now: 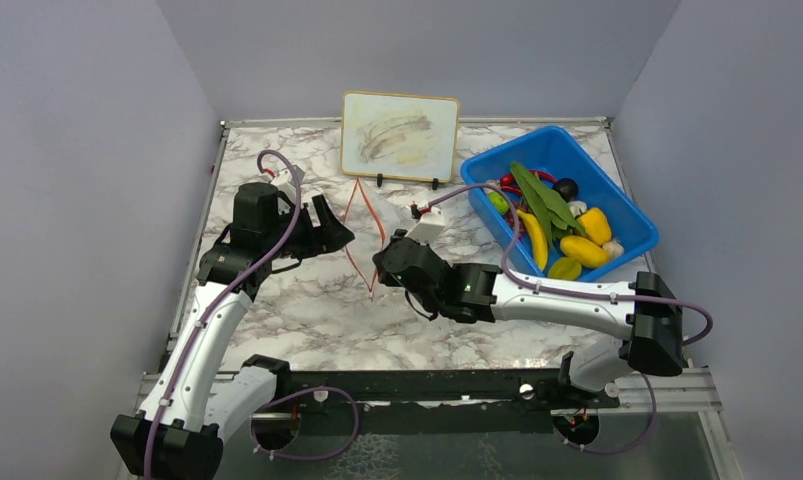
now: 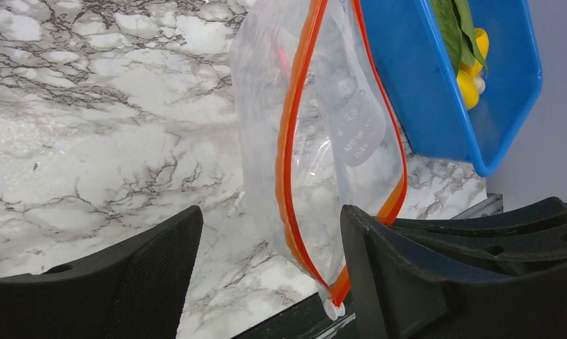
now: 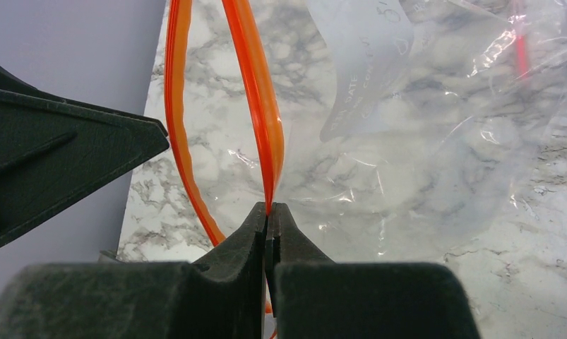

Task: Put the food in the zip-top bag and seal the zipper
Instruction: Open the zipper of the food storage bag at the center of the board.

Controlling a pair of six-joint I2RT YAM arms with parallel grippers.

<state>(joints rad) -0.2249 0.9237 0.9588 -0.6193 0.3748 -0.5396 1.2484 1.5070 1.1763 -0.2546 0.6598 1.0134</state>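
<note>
Marble counter (image 1: 297, 320); my right tool (image 3: 267, 208) pinches the zipper (image 3: 260, 106), left tool (image 2: 271, 212) gapes wide at the bag (image 2: 337, 120) rim. Best: clamp left, spread the mouth before fetching food (image 1: 552, 210) from the bin (image 1: 537, 145).

Marble-patterned tabletop (image 1: 297, 320); plain lavender walls (image 1: 77, 150), three sides; light seemingly even.

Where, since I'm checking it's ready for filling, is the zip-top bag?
In the top view the zip-top bag is held mid-table, left of the blue bin, its orange zipper pinched in the right tool, with the open left tool just to its left.
</note>
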